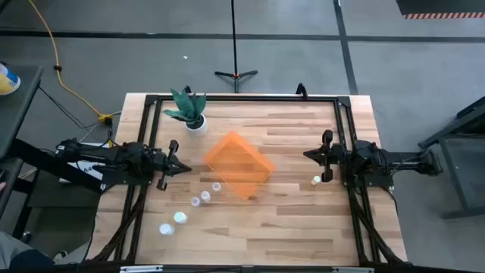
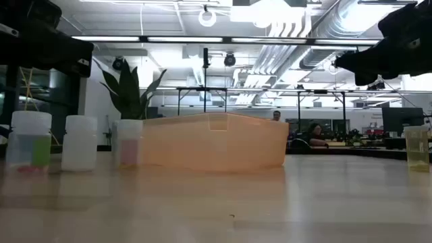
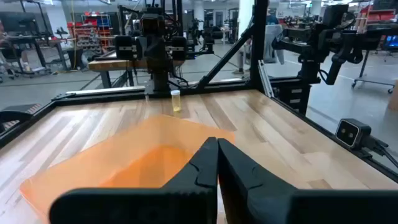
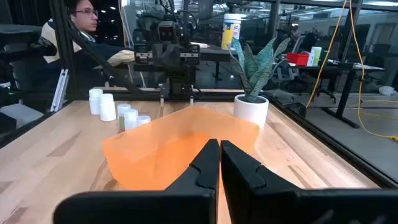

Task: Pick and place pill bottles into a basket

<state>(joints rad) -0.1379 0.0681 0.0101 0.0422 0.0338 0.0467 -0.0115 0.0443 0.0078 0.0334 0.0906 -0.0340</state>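
The orange translucent basket [image 1: 237, 165] rests flat on the table's middle, turned cornerwise; it also shows in the low view [image 2: 212, 142]. Several small white pill bottles [image 1: 195, 202] stand upright in a slanting row on the table, near-left of the basket [image 2: 79, 143] [image 4: 107, 107]. One more bottle [image 1: 316, 180] stands to the basket's right [image 3: 176, 99] [image 2: 416, 145]. My left gripper [image 1: 186, 168] [image 3: 217, 149] is slightly open and empty, raised left of the basket. My right gripper [image 1: 307, 155] [image 4: 219, 149] is shut and empty, raised right of the basket, close to the lone bottle.
A white pot with a green plant [image 1: 193, 114] stands at the far left, behind the basket [image 4: 252, 106]. A black frame [image 1: 242, 97] runs along the table's far, left and right sides. Bare wood lies between the basket and the near edge. A person [image 4: 81, 18] sits beyond the table.
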